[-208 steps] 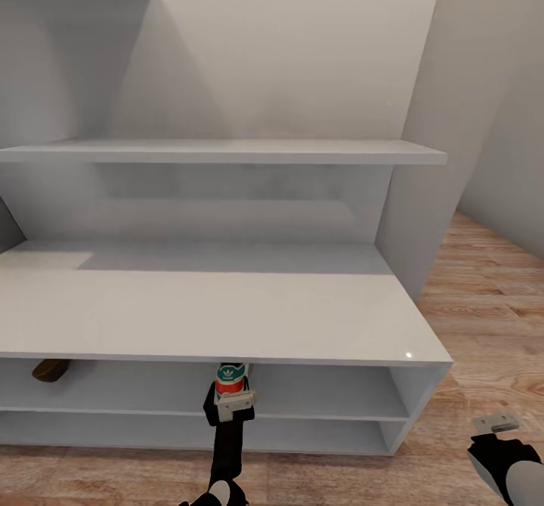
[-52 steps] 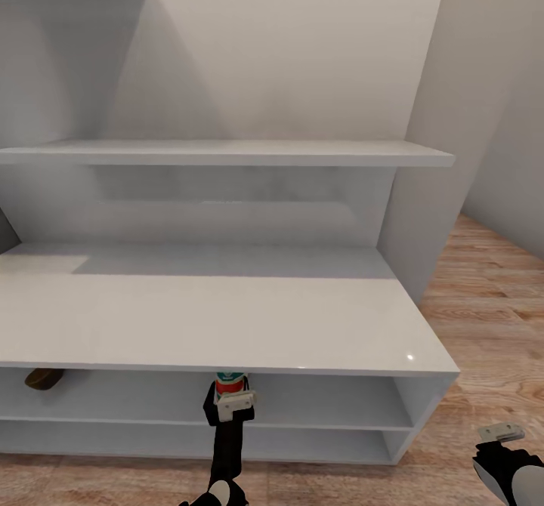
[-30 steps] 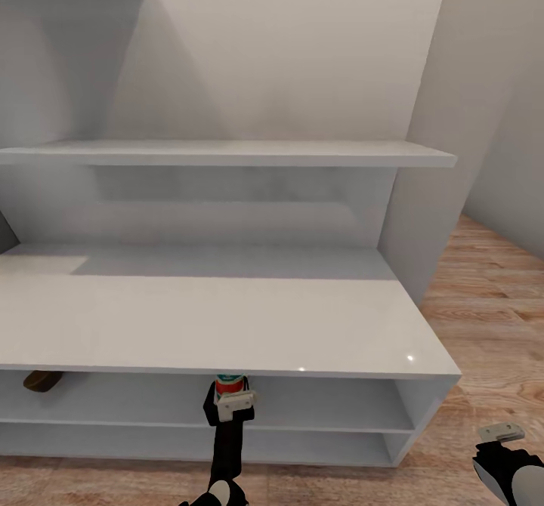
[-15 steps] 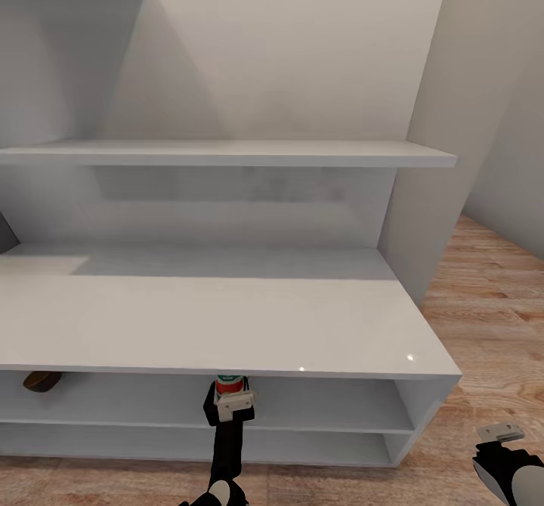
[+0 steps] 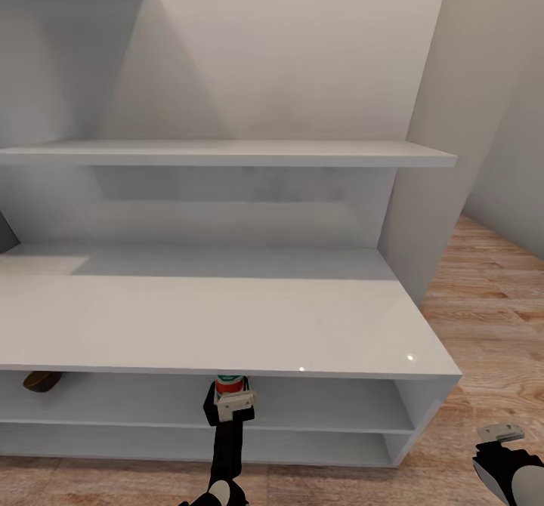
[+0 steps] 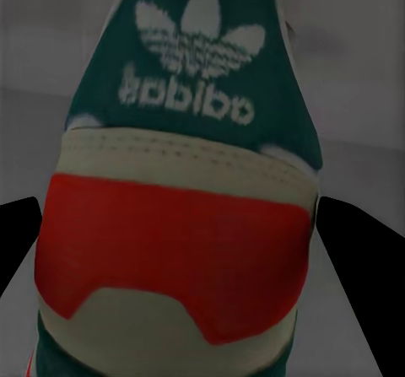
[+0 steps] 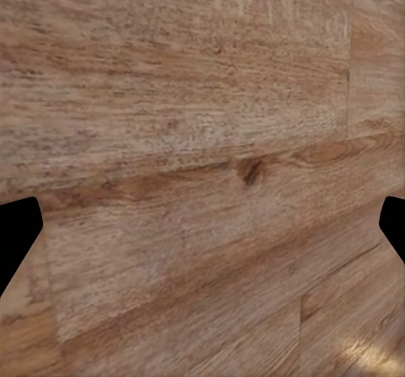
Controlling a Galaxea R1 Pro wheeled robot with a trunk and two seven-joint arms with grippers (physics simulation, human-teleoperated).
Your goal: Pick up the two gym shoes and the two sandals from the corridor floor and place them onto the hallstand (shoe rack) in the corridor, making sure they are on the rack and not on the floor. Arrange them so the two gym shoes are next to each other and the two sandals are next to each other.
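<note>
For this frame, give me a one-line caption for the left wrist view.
Left hand gripping a sneaker by its green-and-red heel.

1. On my left wrist camera I see the heel of the sneaker (image 6: 181,225). Its green heel tab (image 6: 194,65) carries a white trefoil logo, and under it white letters which look mirrored, something like "bobibo"; I think it is the Adidas mark.
2. On my head camera the same logo is too small for me to read.
</note>
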